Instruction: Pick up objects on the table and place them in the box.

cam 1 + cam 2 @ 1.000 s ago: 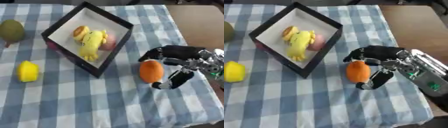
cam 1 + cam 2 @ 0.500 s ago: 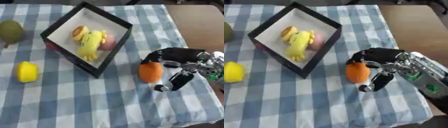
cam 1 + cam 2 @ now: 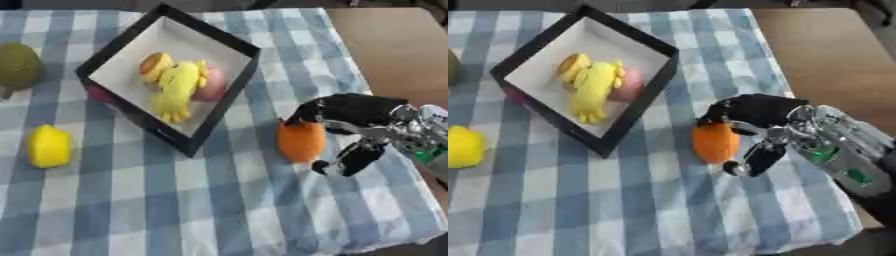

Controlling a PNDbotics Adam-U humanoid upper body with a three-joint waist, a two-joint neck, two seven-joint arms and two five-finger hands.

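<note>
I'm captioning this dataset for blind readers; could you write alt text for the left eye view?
The robot's black right hand curls its fingers around an orange oval fruit on a blue-and-white checked tablecloth. To its left, a black-rimmed white box holds yellow, orange and pink toys, while a yellow lemon and a green round fruit lie further left.

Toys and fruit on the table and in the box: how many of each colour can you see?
Orange: 2, one by the right hand, at, one in the box, at
Yellow: 2, at and
Pink: 1, at
Green: 1, at
Total: 6
</note>
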